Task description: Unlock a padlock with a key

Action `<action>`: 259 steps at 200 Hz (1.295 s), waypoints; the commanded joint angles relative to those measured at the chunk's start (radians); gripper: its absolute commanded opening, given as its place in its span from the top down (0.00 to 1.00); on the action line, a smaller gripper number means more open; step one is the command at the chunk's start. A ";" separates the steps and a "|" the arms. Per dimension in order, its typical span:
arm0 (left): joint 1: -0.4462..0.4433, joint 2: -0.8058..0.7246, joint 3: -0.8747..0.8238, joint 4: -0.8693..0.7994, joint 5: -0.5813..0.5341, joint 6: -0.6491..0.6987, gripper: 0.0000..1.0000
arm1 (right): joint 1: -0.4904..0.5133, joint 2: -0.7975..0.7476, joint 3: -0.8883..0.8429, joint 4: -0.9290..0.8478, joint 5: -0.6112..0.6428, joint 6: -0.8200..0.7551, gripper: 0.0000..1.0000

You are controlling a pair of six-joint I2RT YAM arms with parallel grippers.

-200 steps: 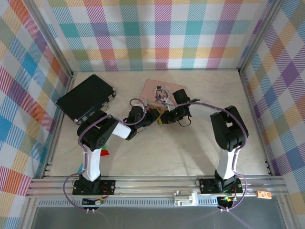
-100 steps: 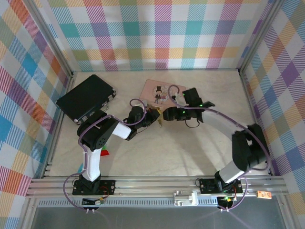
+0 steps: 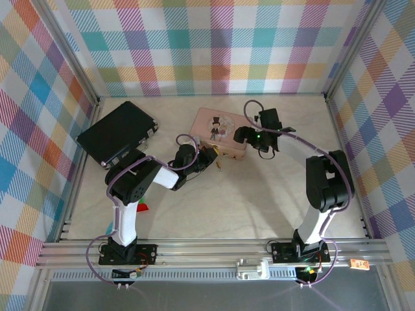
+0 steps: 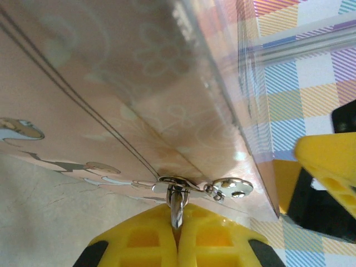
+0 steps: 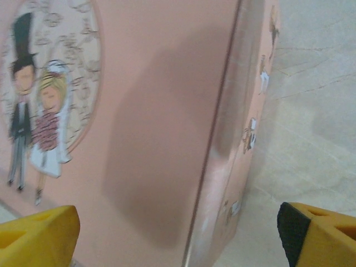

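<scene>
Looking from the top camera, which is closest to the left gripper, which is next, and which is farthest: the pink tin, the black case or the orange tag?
1. pink tin, right beside the left gripper.
2. black case, far-left corner.
3. orange tag, near-right, by the rail.

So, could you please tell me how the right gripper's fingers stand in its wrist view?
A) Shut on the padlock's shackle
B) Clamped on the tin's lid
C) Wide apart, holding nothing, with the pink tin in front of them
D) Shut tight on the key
C: the right gripper has its yellow fingertips at opposite edges of the right wrist view, with nothing between them but the pink tin beyond.
</scene>
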 commanded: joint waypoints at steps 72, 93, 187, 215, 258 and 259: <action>-0.005 0.096 -0.031 0.214 -0.050 -0.104 0.93 | 0.004 0.052 -0.037 0.137 0.008 0.169 0.24; -0.005 0.100 -0.038 0.215 -0.060 -0.103 0.86 | 0.004 0.046 -0.040 0.140 0.008 0.169 0.24; -0.003 0.083 -0.094 0.213 -0.084 -0.094 0.81 | 0.004 0.056 -0.026 0.139 -0.008 0.171 0.25; -0.003 0.092 -0.096 0.216 -0.083 -0.096 0.82 | 0.004 0.054 -0.026 0.140 -0.012 0.172 0.25; -0.003 0.092 -0.070 0.206 -0.075 -0.090 0.87 | 0.005 0.056 -0.023 0.139 -0.014 0.169 0.25; -0.003 0.093 -0.069 0.206 -0.075 -0.090 0.87 | 0.005 0.056 -0.023 0.139 -0.014 0.169 0.25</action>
